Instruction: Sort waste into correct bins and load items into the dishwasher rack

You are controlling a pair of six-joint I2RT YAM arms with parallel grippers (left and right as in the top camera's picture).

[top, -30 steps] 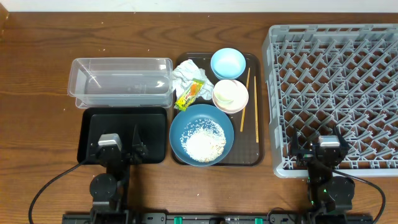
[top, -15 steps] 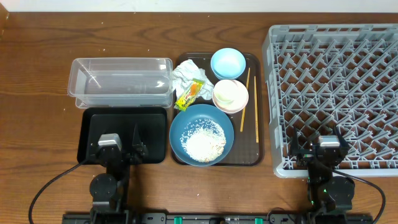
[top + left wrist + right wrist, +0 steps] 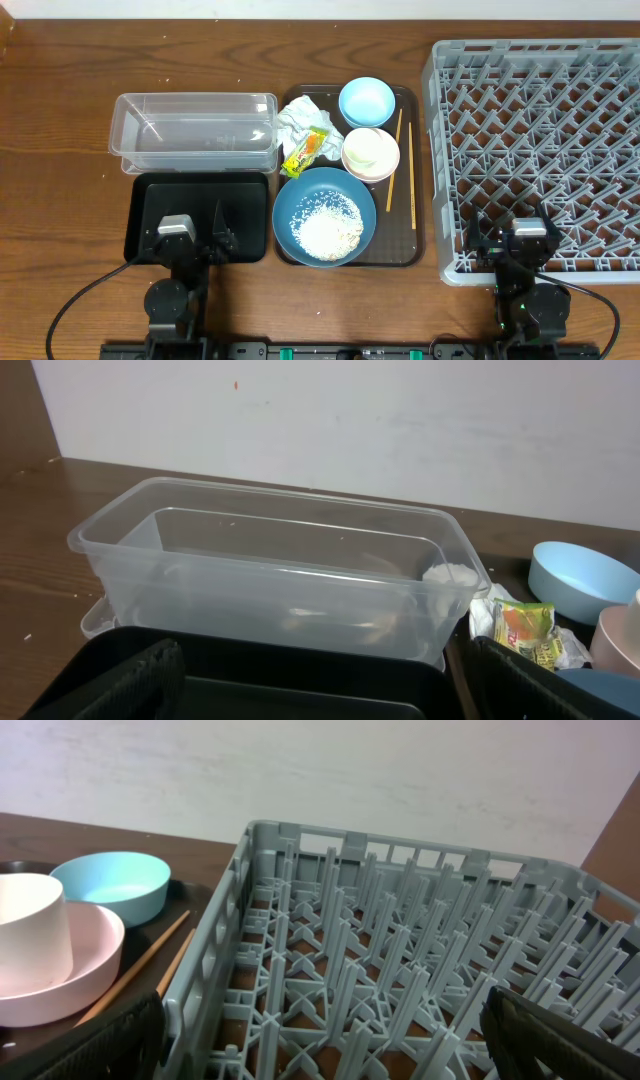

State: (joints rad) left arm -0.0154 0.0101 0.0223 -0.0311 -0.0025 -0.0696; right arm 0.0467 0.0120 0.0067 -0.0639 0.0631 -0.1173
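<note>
On the brown serving tray, a big blue bowl [image 3: 324,215] holds white rice [image 3: 328,230]. Behind it lie a crumpled tissue [image 3: 300,118], a yellow-green wrapper [image 3: 307,150], a light-blue bowl [image 3: 366,100], and a white cup [image 3: 30,930] standing in a pink bowl [image 3: 372,155]. Chopsticks [image 3: 413,190] lie at the tray's right. My left gripper [image 3: 190,238] is open and empty over the black tray [image 3: 145,205], facing the clear tub [image 3: 270,575]. My right gripper [image 3: 515,240] is open and empty over the near left corner of the grey rack [image 3: 540,120].
The brown serving tray [image 3: 410,255] sits between the bins and the rack. The clear tub [image 3: 195,132] stands just behind the black tray. The rack's left wall [image 3: 205,990] rises beside the chopsticks [image 3: 150,960]. A white wall runs behind the table.
</note>
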